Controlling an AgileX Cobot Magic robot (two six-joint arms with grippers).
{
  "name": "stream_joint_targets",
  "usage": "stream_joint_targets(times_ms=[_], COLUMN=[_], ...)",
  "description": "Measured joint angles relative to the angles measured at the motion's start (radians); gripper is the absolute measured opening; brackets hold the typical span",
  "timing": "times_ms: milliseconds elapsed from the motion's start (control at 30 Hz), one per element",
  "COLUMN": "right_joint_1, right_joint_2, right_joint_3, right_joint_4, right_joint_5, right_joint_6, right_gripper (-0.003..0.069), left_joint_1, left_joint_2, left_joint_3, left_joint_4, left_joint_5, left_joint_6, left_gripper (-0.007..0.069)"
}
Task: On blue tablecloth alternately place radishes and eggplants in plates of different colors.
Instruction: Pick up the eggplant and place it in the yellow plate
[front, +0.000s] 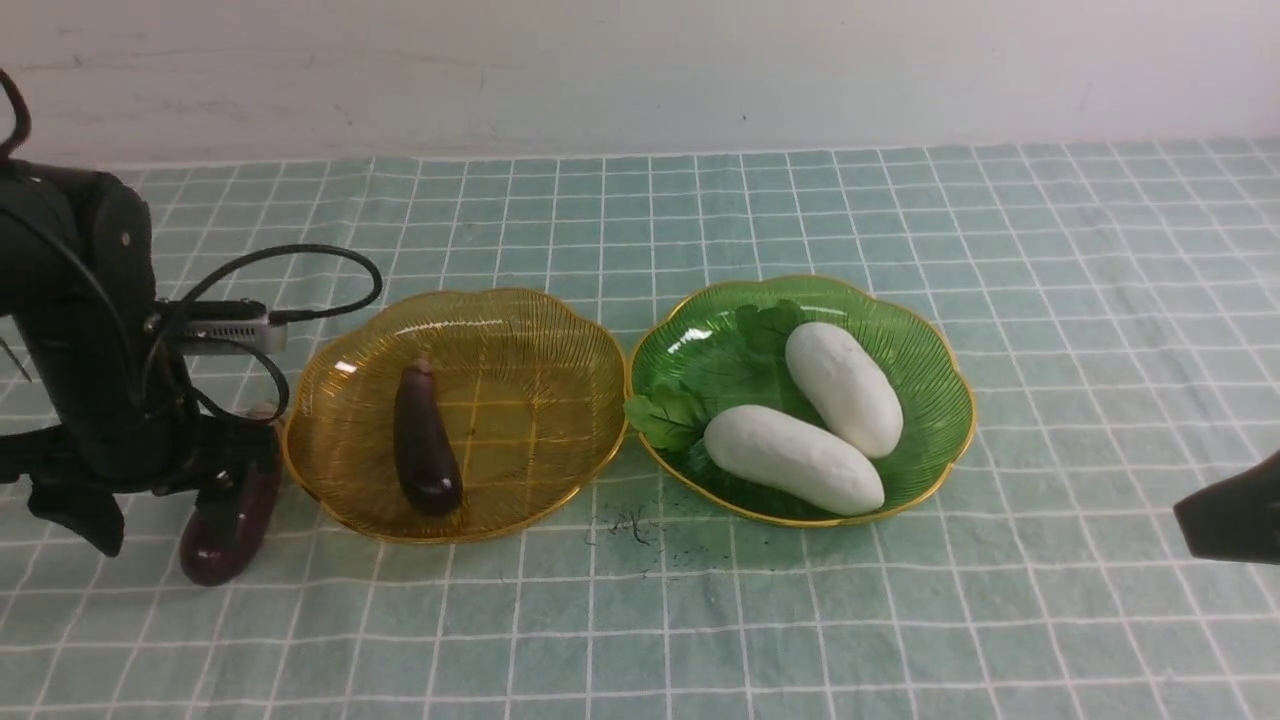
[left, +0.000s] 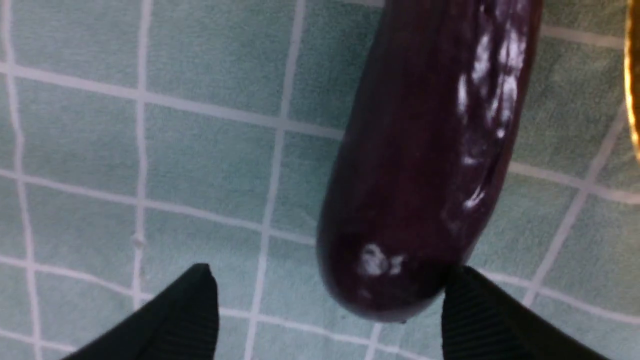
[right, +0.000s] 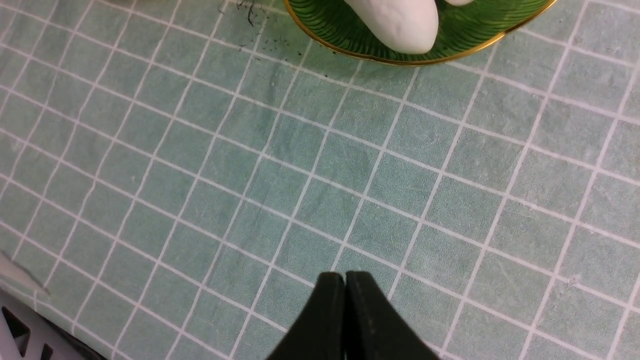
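Loose eggplant: dark purple eggplant (front: 215, 540) on the tablecloth (front: 650, 620), just left of the amber plate (front: 530, 400); its blunt end points toward the camera side.
Hidden parts: the left claw (front: 172, 530) and a black cable (front: 330, 250) cover some of its stem half; the left wrist view cuts off the stem.
Left claw: fingers well apart, above the cloth left of the amber plate, at the blunt end; whether one finger touches the skin cannot be told.
Gap: bare cloth between the eggplant's blunt half and the amber rim.
Amber plate: holds the second eggplant (front: 425, 440) in its left half, stem away from the camera.
Green plate (front: 740, 370): right of the amber plate, rims touching or nearly so; holds two white radishes, the nearer (front: 795, 460) and the farther (front: 845, 390), with leaves (front: 670, 415) partly over the left rim.
Right claw (right: 345, 280): fingertips together, nothing between; well right of the amber plate, mostly cropped in the front view.
Open room: bare cloth on the camera side of the amber plate.
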Motion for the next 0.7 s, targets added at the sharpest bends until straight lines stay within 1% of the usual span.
stream_joint_targets(times_ms=[133,367,433,567,600,700], right_joint_1=[0.000,0.000,0.000,0.000,0.000,0.000], right_joint_2=[0.000,0.000,0.000,0.000,0.000,0.000], right_joint_3=[0.000,0.000,0.000,0.000,0.000,0.000], right_joint_4=[-0.002,-0.002,-0.002,-0.002,-0.002,-0.002], right_joint_5=[0.000,0.000,0.000,0.000,0.000,0.000], right_joint_6=[0.000,0.000,0.000,0.000,0.000,0.000], right_gripper=[-0.0015,-0.0015,-0.0015,-0.0015,-0.0015,-0.0015], left_joint_1=[0.000,0.000,0.000,0.000,0.000,0.000], left_joint_2=[0.022,0.048,0.055,0.069,0.069,0.062], left_joint_3=[0.000,0.000,0.000,0.000,0.000,0.000], left_joint_4=[-0.011,-0.020,-0.020,-0.018,-0.012,0.032], left_joint_5=[-0.061,-0.081,-0.080,-0.057,-0.048,0.004], left_joint_6=[0.001,0.008,0.012,0.024,0.025,0.025], left_gripper=[0.0542,0.0530,0.0499,0.0371,0.0360,0.0360])
